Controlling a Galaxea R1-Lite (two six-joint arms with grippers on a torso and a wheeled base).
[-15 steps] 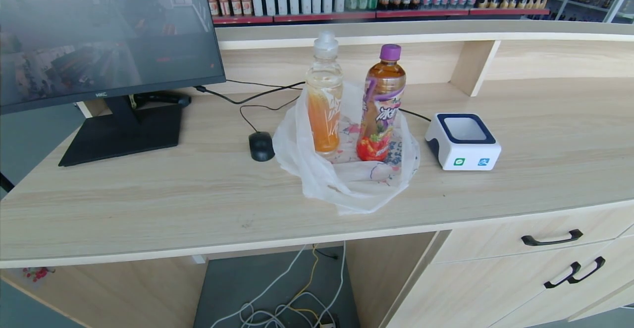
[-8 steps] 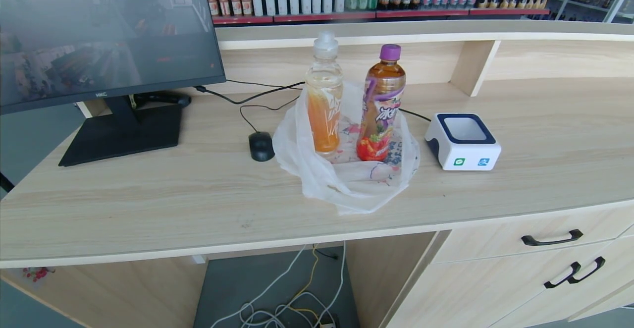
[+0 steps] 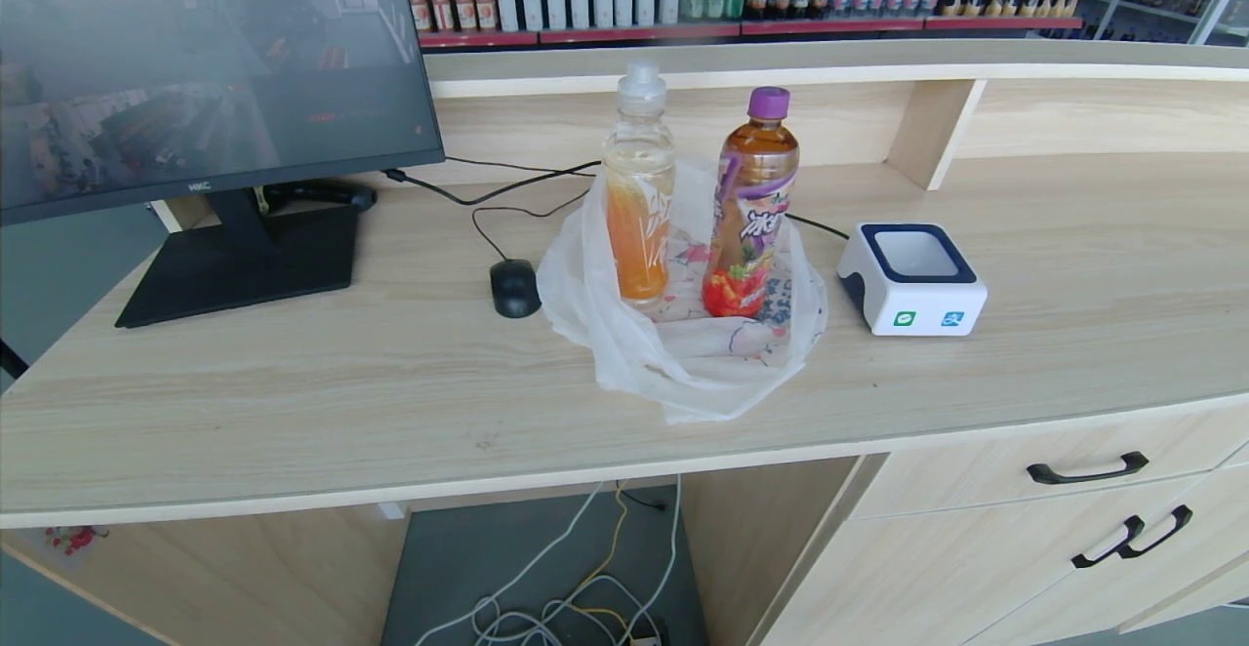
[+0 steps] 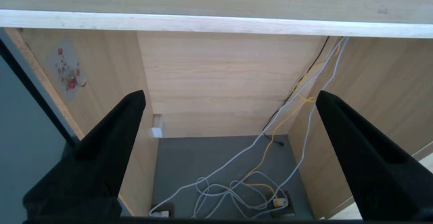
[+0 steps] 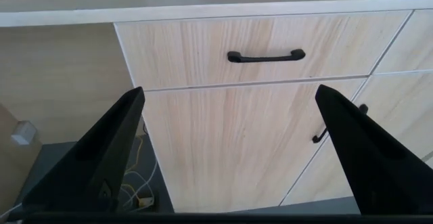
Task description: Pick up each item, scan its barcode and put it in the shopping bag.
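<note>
On the bench (image 3: 293, 402) the white shopping bag (image 3: 683, 358) lies open in the middle. Two bottles stand upright inside it: the orange bottle (image 3: 639, 207) on the left and the purple-cap bottle (image 3: 749, 226) just beside it on the right. The scanner (image 3: 912, 280) sits near the bag on its right, the mouse (image 3: 514, 287) on its left. The left hand (image 4: 230, 99) is low before the bench, fingers wide apart, above floor cables (image 4: 237, 183). The right hand (image 5: 229, 92), fingers also apart, faces a drawer (image 5: 203, 48).
</note>
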